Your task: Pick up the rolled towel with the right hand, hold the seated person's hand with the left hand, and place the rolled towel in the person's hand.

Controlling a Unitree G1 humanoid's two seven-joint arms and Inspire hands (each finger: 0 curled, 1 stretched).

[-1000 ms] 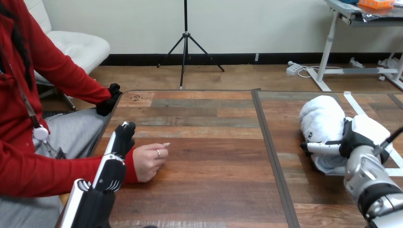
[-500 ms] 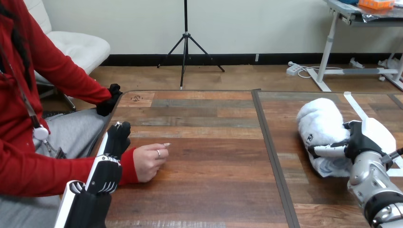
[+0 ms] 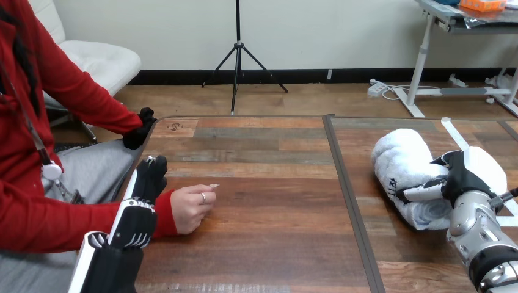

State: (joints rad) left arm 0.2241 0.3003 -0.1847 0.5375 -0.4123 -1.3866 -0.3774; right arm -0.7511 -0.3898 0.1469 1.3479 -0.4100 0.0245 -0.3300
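Rolled white towel (image 3: 406, 168) clasped by curled right hand (image 3: 464, 180); left hand (image 3: 137, 217) beside person's hand (image 3: 192, 207), hold unclear; placing remains.

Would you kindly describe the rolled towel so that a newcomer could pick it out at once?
On the wooden table, look right of the dark seam that runs front to back. The rolled towel lies there, with the robot's right hand curled round its near side. It is the one white, soft bundle on the table; the person's hand rests far off at the left.
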